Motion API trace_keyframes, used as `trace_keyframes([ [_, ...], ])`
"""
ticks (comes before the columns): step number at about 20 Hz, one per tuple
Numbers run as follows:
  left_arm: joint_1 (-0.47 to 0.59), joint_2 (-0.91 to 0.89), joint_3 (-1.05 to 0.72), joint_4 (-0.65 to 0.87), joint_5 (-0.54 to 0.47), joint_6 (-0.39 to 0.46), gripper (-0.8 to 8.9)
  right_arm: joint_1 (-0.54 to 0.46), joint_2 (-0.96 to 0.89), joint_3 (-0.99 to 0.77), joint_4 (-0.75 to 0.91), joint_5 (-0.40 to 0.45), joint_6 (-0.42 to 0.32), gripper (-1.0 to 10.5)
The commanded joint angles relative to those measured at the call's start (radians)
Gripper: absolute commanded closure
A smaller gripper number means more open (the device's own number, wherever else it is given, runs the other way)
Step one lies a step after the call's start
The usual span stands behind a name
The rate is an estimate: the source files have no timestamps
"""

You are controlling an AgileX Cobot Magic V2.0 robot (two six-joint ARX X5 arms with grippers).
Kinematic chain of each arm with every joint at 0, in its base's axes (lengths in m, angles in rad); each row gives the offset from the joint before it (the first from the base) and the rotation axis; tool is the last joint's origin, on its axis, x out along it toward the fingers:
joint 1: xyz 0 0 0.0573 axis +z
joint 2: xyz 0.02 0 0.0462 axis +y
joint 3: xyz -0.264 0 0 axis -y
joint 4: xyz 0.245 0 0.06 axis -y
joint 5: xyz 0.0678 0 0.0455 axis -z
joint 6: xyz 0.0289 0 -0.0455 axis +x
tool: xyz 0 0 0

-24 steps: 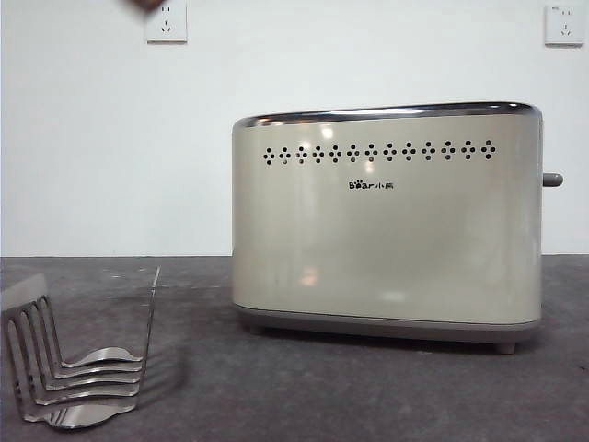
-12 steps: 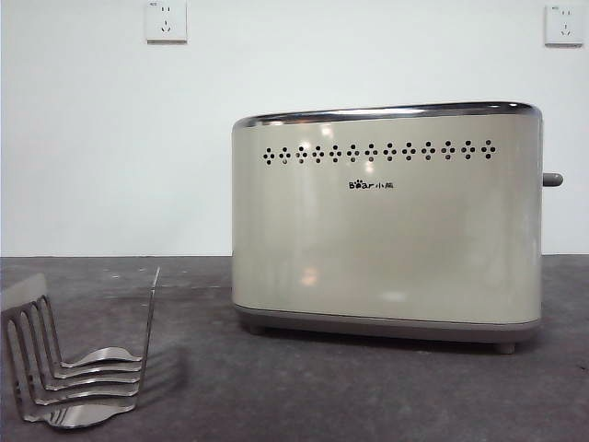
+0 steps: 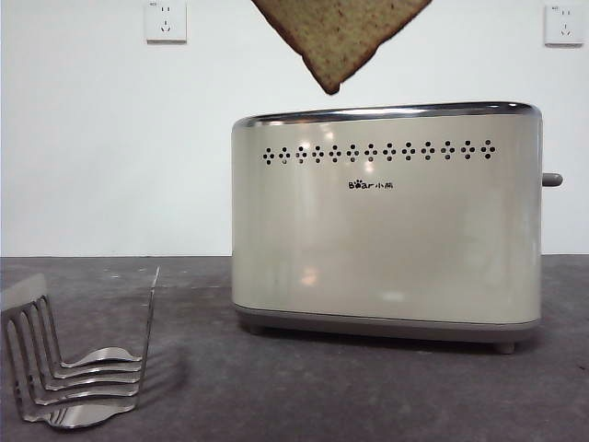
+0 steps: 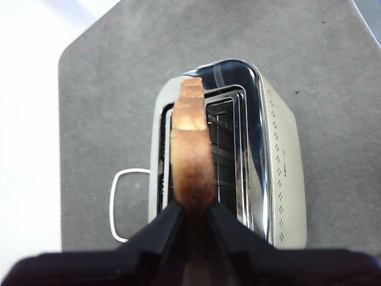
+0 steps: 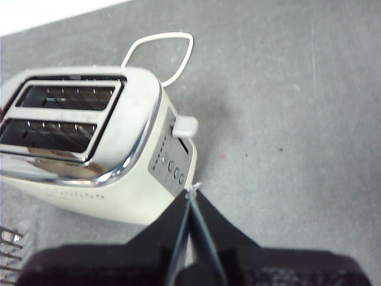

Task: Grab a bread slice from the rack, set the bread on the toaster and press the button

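Note:
The slice of bread point(image 3: 339, 35) hangs corner-down from the top edge of the front view, just above the chrome rim of the cream toaster point(image 3: 386, 239). My left gripper point(image 4: 191, 208) is shut on the slice point(image 4: 191, 149), seen crust-edge on, held above the toaster's open slots point(image 4: 223, 155). My right gripper point(image 5: 189, 199) is shut and empty, above the table beside the toaster's narrow end, near the button point(image 5: 185, 126). The button also shows in the front view point(image 3: 552, 180). The silver rack point(image 3: 69, 368) stands empty at the front left.
Two white wall sockets point(image 3: 166, 20) sit high on the back wall. The toaster's white cord loop point(image 5: 161, 53) lies on the grey table behind it. Rack prongs point(image 5: 9, 250) show at the edge of the right wrist view.
The slice of bread has come down into the front view from above, now hanging over the toaster's top. The toaster and rack have not moved.

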Motion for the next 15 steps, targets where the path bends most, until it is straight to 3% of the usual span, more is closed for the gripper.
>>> trace_keyframes([
  [1, -0.005, 0.032, 0.000, -0.001, 0.001, 0.011, 8.22, 0.001, -0.001, 0.005, 0.002, -0.003, 0.006, 9.5],
  [13, -0.007, 0.101, 0.000, -0.011, -0.002, 0.012, 8.22, 0.001, -0.001, 0.005, -0.004, -0.003, 0.005, 9.5],
  [15, -0.019, 0.119, 0.000, -0.011, -0.067, 0.012, 8.22, 0.001, -0.001, 0.005, -0.012, -0.003, 0.000, 9.5],
])
